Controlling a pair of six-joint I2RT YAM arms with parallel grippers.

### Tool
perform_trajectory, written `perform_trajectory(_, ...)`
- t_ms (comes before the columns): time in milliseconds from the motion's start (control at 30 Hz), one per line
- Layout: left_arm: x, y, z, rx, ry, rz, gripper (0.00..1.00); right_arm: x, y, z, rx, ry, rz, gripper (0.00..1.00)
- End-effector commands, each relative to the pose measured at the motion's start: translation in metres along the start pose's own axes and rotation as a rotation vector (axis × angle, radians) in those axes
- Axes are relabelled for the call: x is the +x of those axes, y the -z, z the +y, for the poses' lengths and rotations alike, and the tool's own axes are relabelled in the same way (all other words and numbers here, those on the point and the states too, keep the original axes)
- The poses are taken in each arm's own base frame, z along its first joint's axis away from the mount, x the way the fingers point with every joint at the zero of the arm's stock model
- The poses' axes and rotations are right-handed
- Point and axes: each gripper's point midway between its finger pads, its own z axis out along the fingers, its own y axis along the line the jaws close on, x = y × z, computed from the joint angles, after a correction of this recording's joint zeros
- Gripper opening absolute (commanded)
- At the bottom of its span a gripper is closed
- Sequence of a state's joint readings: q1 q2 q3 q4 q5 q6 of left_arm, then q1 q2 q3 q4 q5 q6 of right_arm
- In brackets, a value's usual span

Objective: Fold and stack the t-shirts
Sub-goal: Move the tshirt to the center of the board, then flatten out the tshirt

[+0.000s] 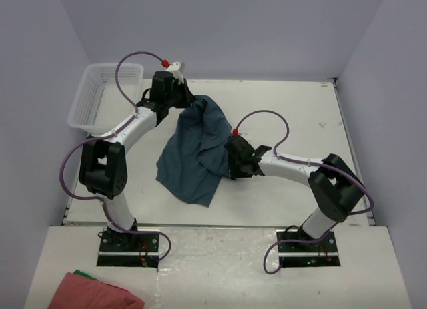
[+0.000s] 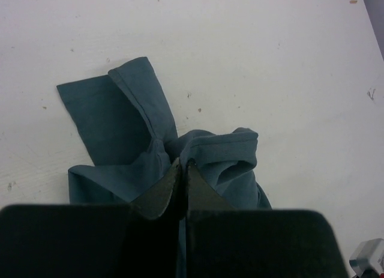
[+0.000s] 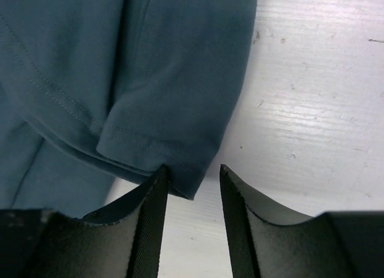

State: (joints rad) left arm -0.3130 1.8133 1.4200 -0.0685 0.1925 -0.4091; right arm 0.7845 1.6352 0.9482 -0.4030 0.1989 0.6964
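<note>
A dark teal-blue t-shirt [image 1: 197, 155] lies bunched on the white table [image 1: 300, 115], its top end drawn up toward the back left. My left gripper [image 1: 185, 101] is shut on that top end. In the left wrist view its fingertips [image 2: 183, 164] pinch gathered fabric, with a sleeve [image 2: 114, 110] spread on the table beyond. My right gripper [image 1: 230, 165] sits at the shirt's right edge. In the right wrist view it [image 3: 193, 170] stands open, with the corner of a sleeve hem [image 3: 174, 170] between the jaws, against the left finger [image 3: 150, 212].
A white plastic basket [image 1: 100, 95] stands at the table's back left corner. A pink-red cloth with a green edge [image 1: 100, 292] lies on the near ledge, left of the arm bases. Walls enclose the table on three sides.
</note>
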Motion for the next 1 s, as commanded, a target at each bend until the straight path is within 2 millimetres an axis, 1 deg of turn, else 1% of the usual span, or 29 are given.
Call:
perform_trajectory(0,-0.026,0.016,-0.013,0.057,-0.004,-0.074,0.00,-0.015,0.002,0.018,-0.060,-0.021,-0.038,0.41)
perform_trajectory(100,-0.025,0.016,-0.013,0.060,-0.003,-0.073,0.00,-0.012,-0.001,0.020,-0.075,-0.028,-0.031,0.42)
perform_trajectory(133,-0.032,0.016,-0.017,0.073,-0.008,-0.099,0.00,-0.010,-0.001,0.021,-0.084,-0.029,-0.025,0.41)
perform_trajectory(200,-0.031,0.015,-0.016,0.072,-0.009,-0.097,0.00,-0.008,-0.003,0.022,-0.092,-0.031,-0.020,0.36)
perform_trajectory(267,-0.032,0.016,-0.017,0.076,-0.011,-0.097,0.00,-0.006,-0.006,0.022,-0.091,-0.030,-0.015,0.34)
perform_trajectory(333,-0.030,0.014,-0.016,0.075,-0.017,-0.088,0.00,-0.005,-0.008,0.023,-0.097,-0.033,-0.014,0.26)
perform_trajectory(433,-0.027,0.016,-0.011,0.058,-0.017,-0.086,0.00,-0.001,-0.014,0.022,-0.095,-0.036,0.003,0.22)
perform_trajectory(500,-0.026,0.017,-0.009,0.056,-0.014,-0.085,0.00,0.001,-0.018,0.022,-0.091,-0.041,0.007,0.11)
perform_trajectory(533,-0.026,0.018,-0.007,0.055,-0.014,-0.086,0.00,0.001,-0.019,0.022,-0.090,-0.042,0.007,0.00)
perform_trajectory(600,-0.027,0.020,-0.007,0.051,-0.017,-0.089,0.00,-0.002,-0.020,0.021,-0.080,-0.042,-0.001,0.00)
perform_trajectory(633,-0.028,0.020,-0.007,0.052,-0.022,-0.090,0.02,-0.004,-0.021,0.020,-0.071,-0.039,-0.008,0.00)
perform_trajectory(667,-0.030,0.022,-0.006,0.046,-0.024,-0.097,0.06,-0.008,-0.017,0.019,-0.061,-0.030,-0.016,0.00)
perform_trajectory(700,-0.034,0.024,-0.008,0.045,-0.026,-0.107,0.08,-0.015,-0.015,0.015,-0.035,-0.022,-0.042,0.00)
perform_trajectory(733,-0.037,0.026,-0.008,0.040,-0.028,-0.117,0.10,-0.025,-0.007,0.016,-0.031,-0.021,-0.072,0.00)
perform_trajectory(767,-0.032,0.029,-0.006,0.023,-0.024,-0.092,0.19,-0.034,0.002,0.016,-0.025,-0.010,-0.089,0.00)
perform_trajectory(833,-0.042,0.040,-0.011,0.014,-0.033,-0.114,0.36,-0.051,0.017,0.013,-0.008,-0.008,-0.137,0.00)
perform_trajectory(867,-0.045,0.046,-0.007,-0.032,-0.036,-0.124,0.57,-0.064,0.036,0.016,-0.019,0.001,-0.169,0.00)
perform_trajectory(900,-0.056,0.060,-0.013,-0.048,-0.046,-0.155,0.68,-0.074,0.045,0.014,-0.007,0.001,-0.198,0.00)
perform_trajectory(933,-0.058,0.066,-0.018,-0.067,-0.062,-0.164,0.75,-0.081,0.055,0.014,-0.008,0.004,-0.217,0.00)
perform_trajectory(967,-0.061,0.075,-0.014,-0.126,-0.064,-0.173,0.90,-0.091,0.069,0.016,-0.013,0.021,-0.231,0.00)
